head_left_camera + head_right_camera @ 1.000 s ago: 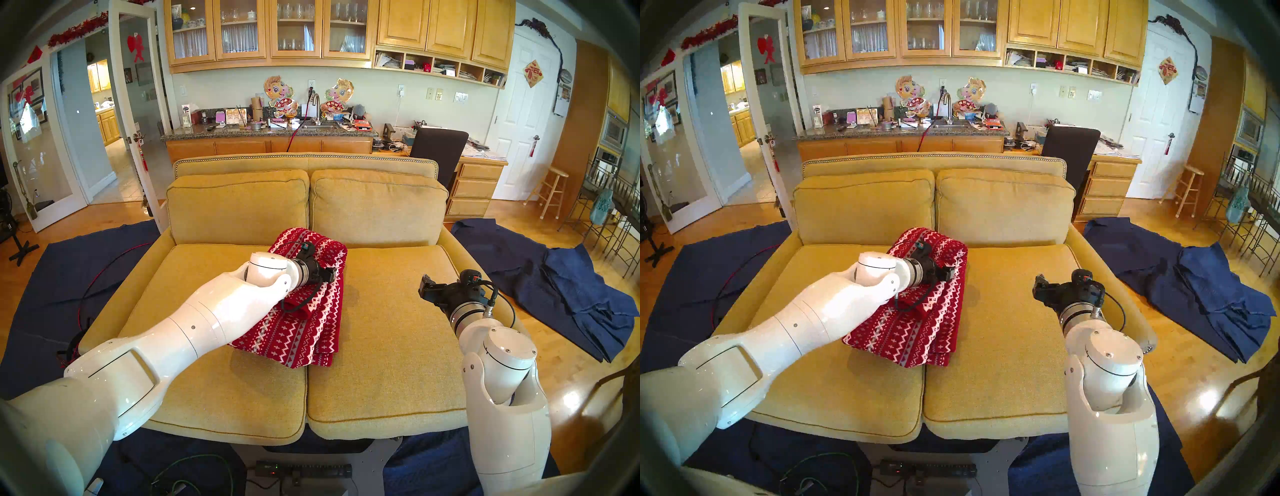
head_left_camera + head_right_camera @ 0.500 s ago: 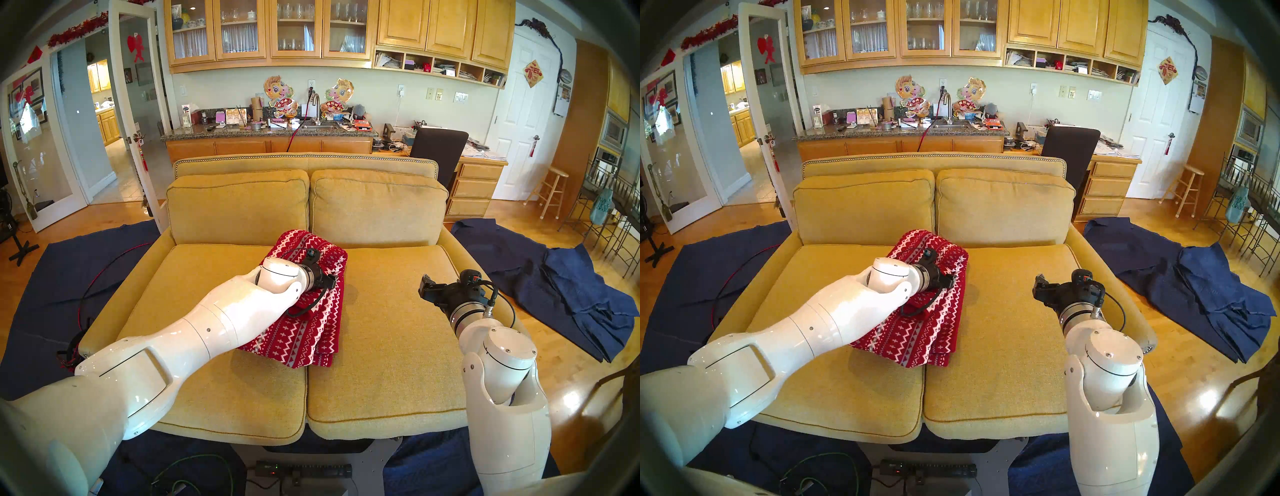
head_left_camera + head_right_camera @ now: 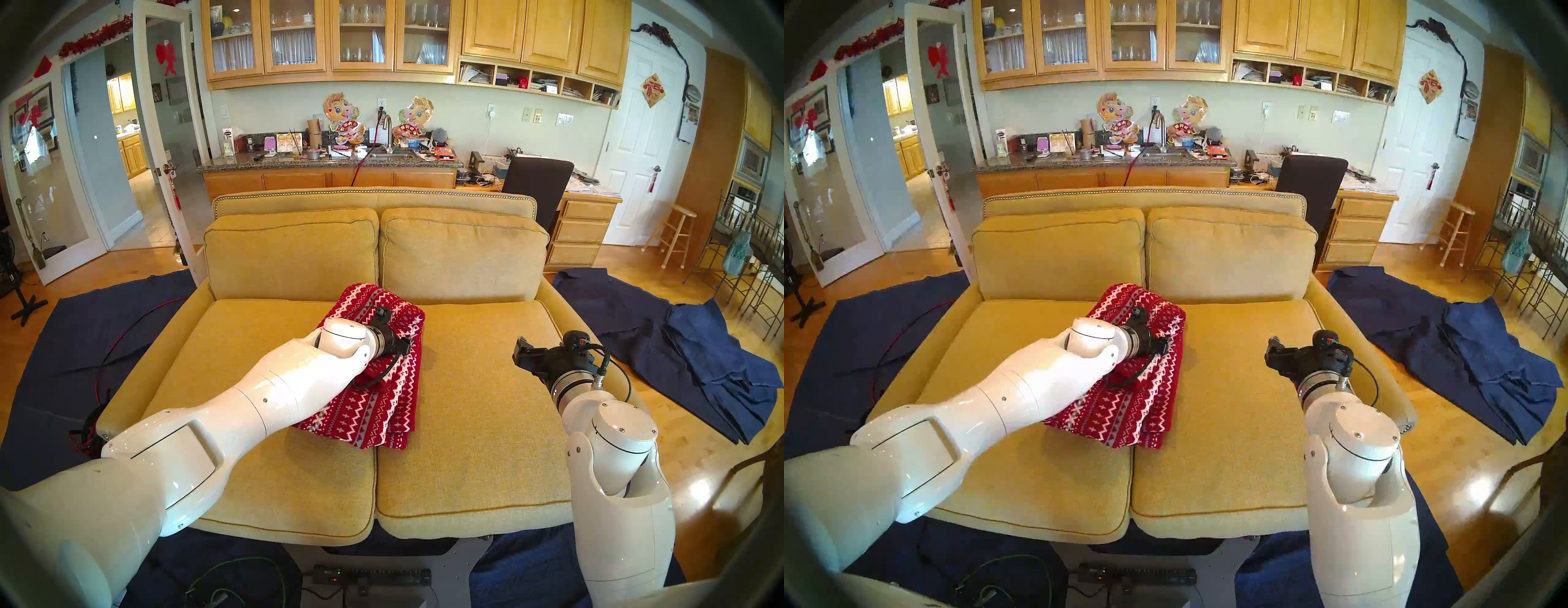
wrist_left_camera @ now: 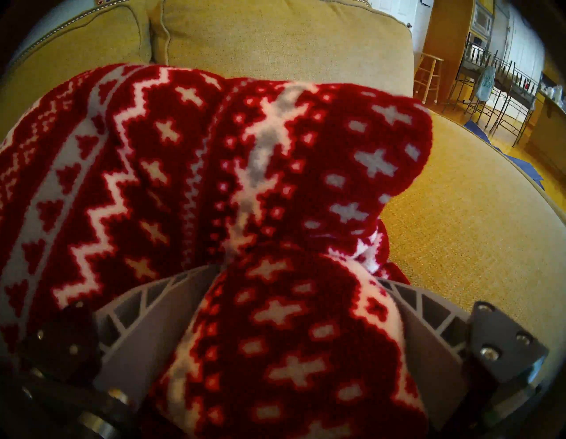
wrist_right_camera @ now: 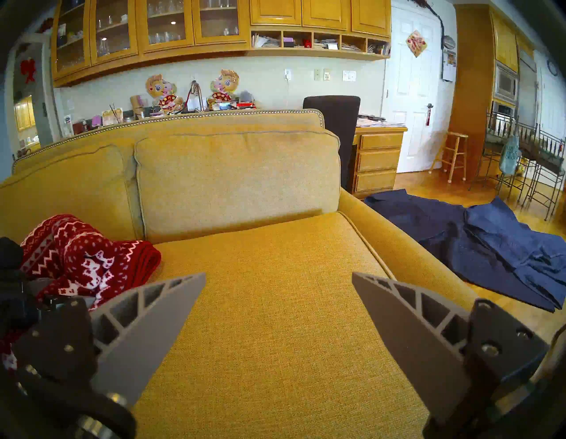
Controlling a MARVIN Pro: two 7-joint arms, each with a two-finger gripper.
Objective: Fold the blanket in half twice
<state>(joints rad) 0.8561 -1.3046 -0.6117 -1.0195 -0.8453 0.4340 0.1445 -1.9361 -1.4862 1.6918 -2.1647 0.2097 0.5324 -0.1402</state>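
The red blanket (image 3: 373,407) with white and grey zigzag and cross stripes lies folded in several layers across the seam of the two seat cushions; its far end is bunched up. It also shows in the head right view (image 3: 1123,407). My left gripper (image 3: 407,343) sits low on the bunched far part. In the left wrist view its jaws stand wide apart, and a hump of blanket (image 4: 275,153) lies between the fingers (image 4: 137,309). My right gripper (image 3: 519,350) is open and empty above the right seat cushion, apart from the blanket (image 5: 92,254).
The yellow sofa (image 3: 488,424) has two seat cushions and two back cushions (image 3: 462,250). Dark navy cloths lie on the floor at the right (image 3: 700,361) and the left (image 3: 63,339). A power strip (image 3: 373,577) and cables lie below the sofa's front edge.
My left arm has moved down over the blanket, mostly in the first half second; the wrist now sits lower on the bunched part. The right arm has not moved.
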